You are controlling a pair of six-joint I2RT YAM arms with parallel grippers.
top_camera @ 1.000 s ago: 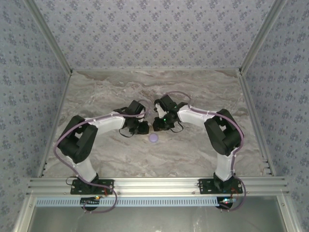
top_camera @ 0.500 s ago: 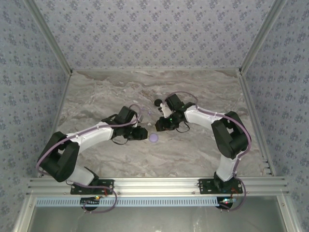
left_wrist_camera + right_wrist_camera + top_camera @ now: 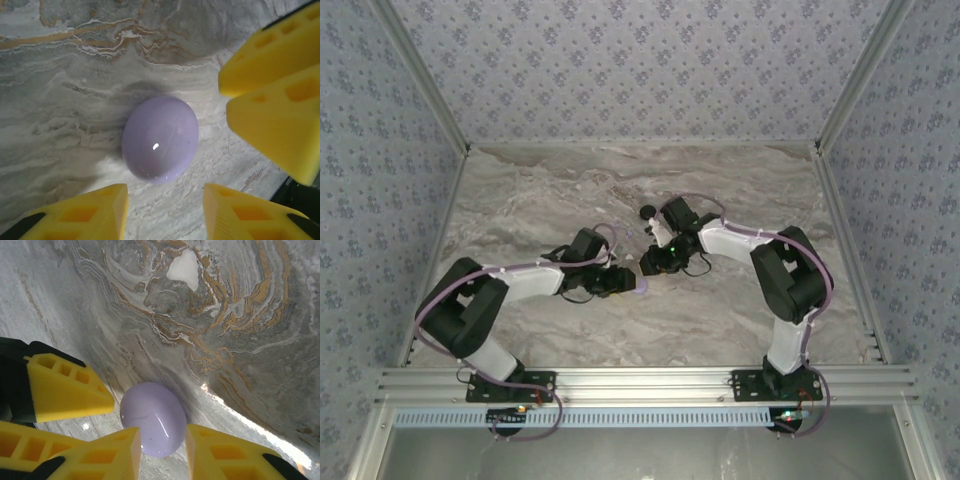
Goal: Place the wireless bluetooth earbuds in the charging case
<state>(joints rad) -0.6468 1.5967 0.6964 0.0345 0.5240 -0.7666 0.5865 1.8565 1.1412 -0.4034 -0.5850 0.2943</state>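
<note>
While our left gripper [image 3: 165,200] and right gripper [image 3: 162,435] both stand parted, grasping nothing, the charging case [image 3: 160,137] lies on the marble table [image 3: 60,100] just beyond both sets of fingertips.

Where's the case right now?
The case lies near the table centre in the top view, between the left gripper and right gripper; each wrist view shows it just ahead of that gripper.

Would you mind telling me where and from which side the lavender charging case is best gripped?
Pinch the charging case low on its side wall, across the narrower width, coming down from above. It lies flat and closed on the table; its glossy domed top may let a grip slip.
</note>
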